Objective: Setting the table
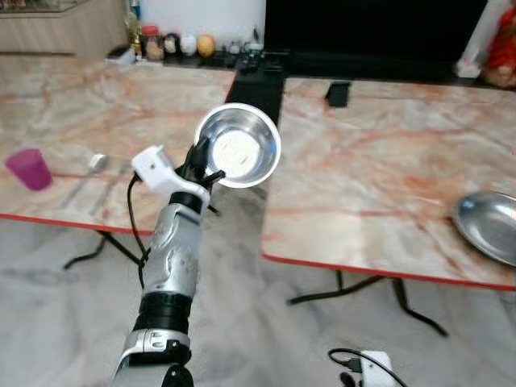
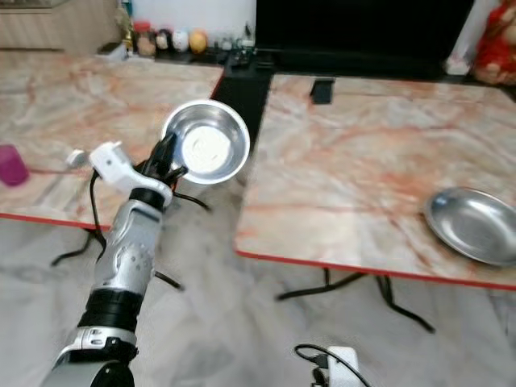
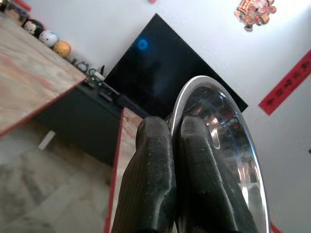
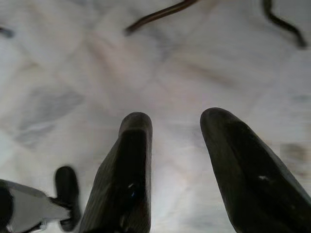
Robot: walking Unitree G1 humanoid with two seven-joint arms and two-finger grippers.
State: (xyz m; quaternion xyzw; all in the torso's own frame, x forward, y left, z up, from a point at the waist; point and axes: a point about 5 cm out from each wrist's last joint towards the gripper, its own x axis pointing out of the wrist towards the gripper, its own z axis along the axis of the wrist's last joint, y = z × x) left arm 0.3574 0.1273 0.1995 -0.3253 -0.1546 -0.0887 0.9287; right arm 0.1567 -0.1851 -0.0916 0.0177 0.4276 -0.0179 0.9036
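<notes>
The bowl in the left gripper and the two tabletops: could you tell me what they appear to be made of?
Bowl: likely polished steel, silvery with mirror-like reflections, pinched at its rim by the left gripper. Tabletops: glossy marble-patterned surface, cream with reddish veins and a red edge; real stone or laminate is unclear.

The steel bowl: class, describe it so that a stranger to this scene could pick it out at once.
Find the gap between the two marble-topped tables. Over that gap the left gripper holds up the steel bowl, its fingers pinching the rim. Unlike the flat steel plate lying on the right-hand table, it is deep, tilted and off the table.
</notes>
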